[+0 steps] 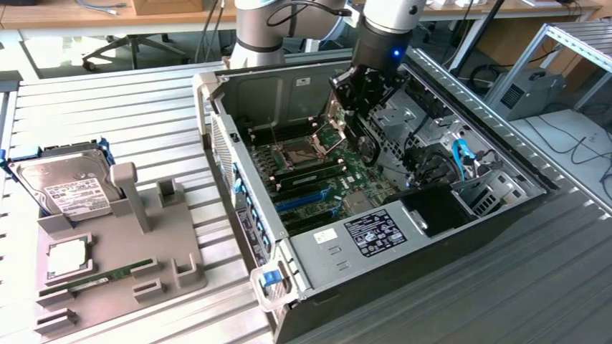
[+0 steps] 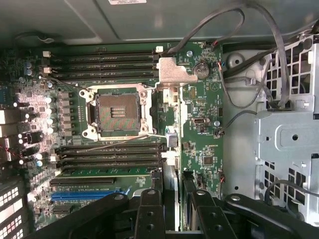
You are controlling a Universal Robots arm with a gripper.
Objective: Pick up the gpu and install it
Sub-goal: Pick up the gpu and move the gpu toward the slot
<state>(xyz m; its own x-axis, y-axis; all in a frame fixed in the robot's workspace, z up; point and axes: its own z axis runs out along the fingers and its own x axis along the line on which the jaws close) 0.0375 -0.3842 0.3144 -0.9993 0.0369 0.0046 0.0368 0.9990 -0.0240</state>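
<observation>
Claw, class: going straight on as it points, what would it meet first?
Probably the motherboard, with the gpu held in the claw touching first; depth is hard to judge.

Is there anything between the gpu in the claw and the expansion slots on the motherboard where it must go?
Nothing visible does. The claw holds the gpu on edge above the motherboard; the blue slots are bare, and the loose cables lie off by the drive cage.
</observation>
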